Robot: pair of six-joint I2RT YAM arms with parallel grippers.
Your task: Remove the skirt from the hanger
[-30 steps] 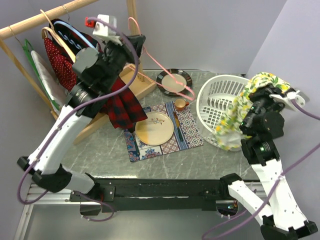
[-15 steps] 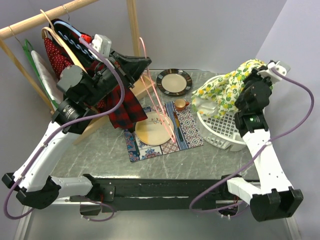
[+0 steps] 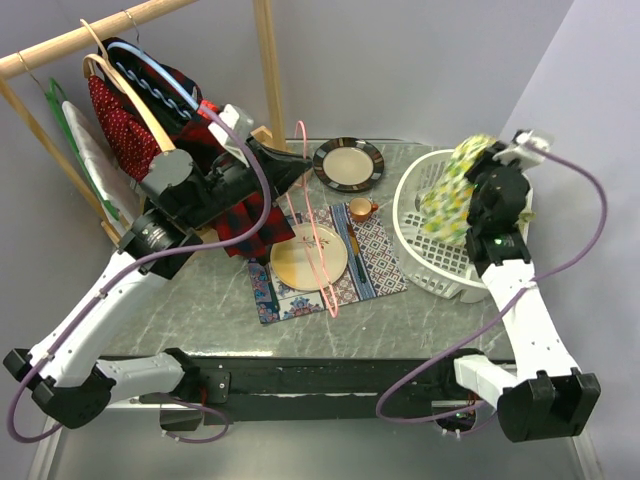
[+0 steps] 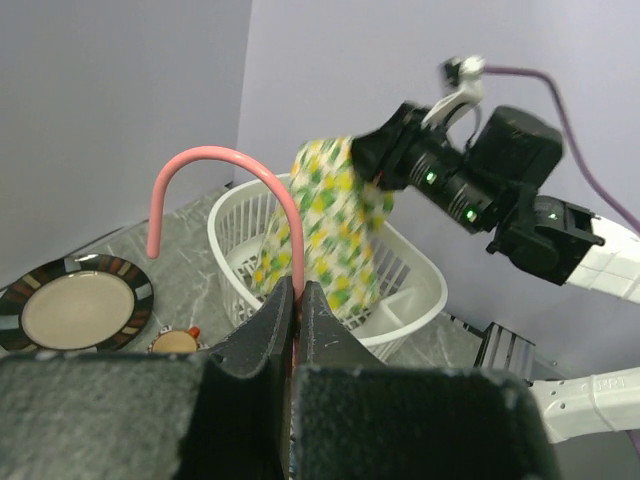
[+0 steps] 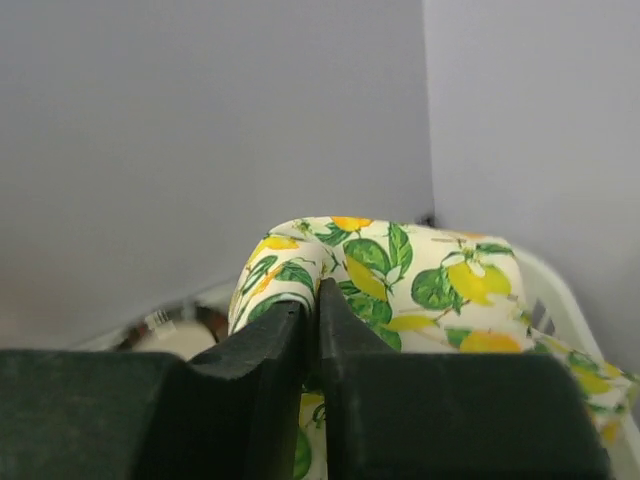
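The skirt (image 3: 452, 188) is white cloth with yellow lemons and green leaves. It hangs from my right gripper (image 3: 478, 170) over the white basket (image 3: 432, 252), free of the hanger. In the right wrist view my right gripper (image 5: 312, 305) is opening on a fold of the skirt (image 5: 400, 270). The pink hanger (image 3: 318, 240) is bare and hangs over the placemat. My left gripper (image 3: 300, 160) is shut on it near its hook. In the left wrist view my left gripper (image 4: 297, 290) pinches the hanger (image 4: 205, 170), with the skirt (image 4: 325, 235) beyond.
A wooden clothes rack (image 3: 90, 30) at back left holds several garments, among them a red plaid one (image 3: 245, 215). A patterned placemat (image 3: 370, 265) carries a beige plate (image 3: 300, 262) and a small copper cup (image 3: 360, 208). A dark-rimmed plate (image 3: 348, 163) lies behind.
My right arm swung the skirt from beside the basket down over it. My left arm lowered and carried the bare hanger forward over the placemat.
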